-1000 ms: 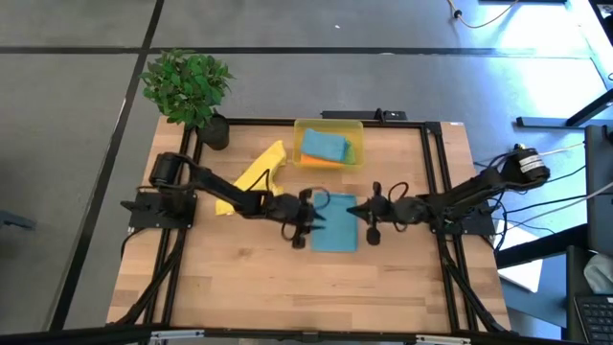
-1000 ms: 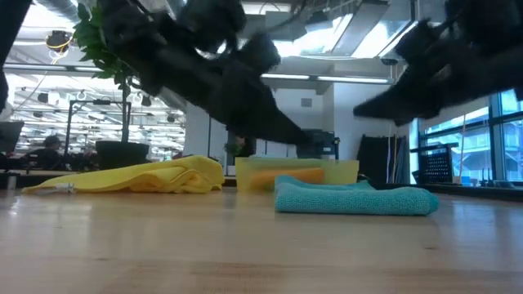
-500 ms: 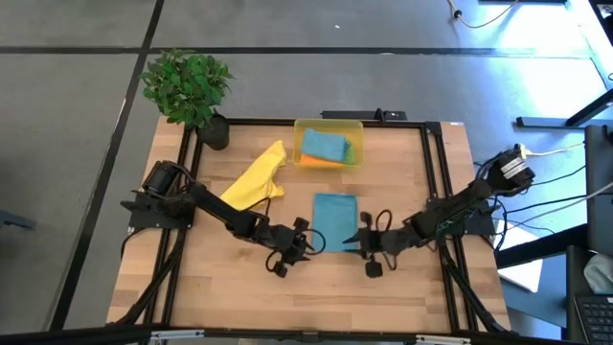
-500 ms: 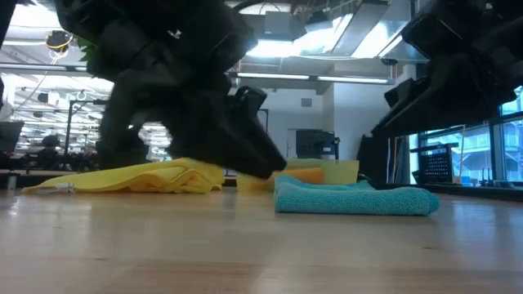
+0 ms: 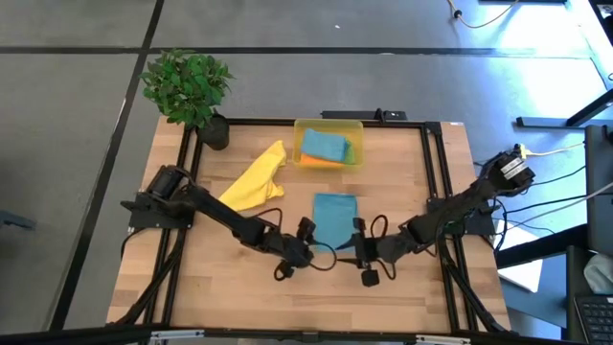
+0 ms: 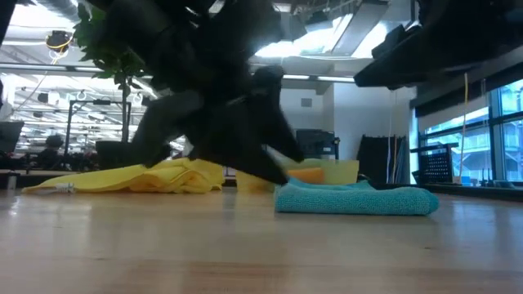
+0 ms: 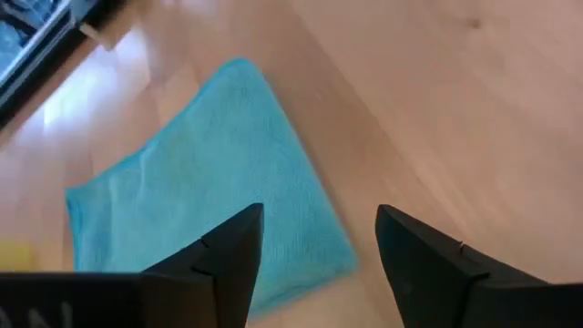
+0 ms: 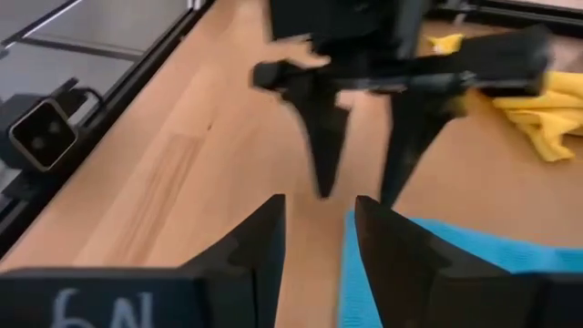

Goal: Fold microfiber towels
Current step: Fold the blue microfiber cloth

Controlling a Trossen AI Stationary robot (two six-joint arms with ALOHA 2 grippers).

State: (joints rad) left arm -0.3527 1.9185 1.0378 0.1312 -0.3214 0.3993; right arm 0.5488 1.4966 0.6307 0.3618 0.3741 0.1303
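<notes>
A folded teal microfiber towel lies flat mid-table, also seen in the low view. My left gripper hovers open at the towel's near left corner, its fingers spread above that corner and the bare wood. My right gripper is open just past the towel's near edge, facing the left one. A crumpled yellow towel lies at the back left. A teal towel sits on an orange one in the yellow bin.
A potted plant stands at the far left corner. The yellow bin sits against the far edge. A black frame rail runs along the table's sides. Bare wood stretches toward the near edge.
Both grippers have drawn back from the teal towel's left and right sides toward the table's near edge and now face each other by its near end. The left wrist has rolled. The towel lies still, folded.
</notes>
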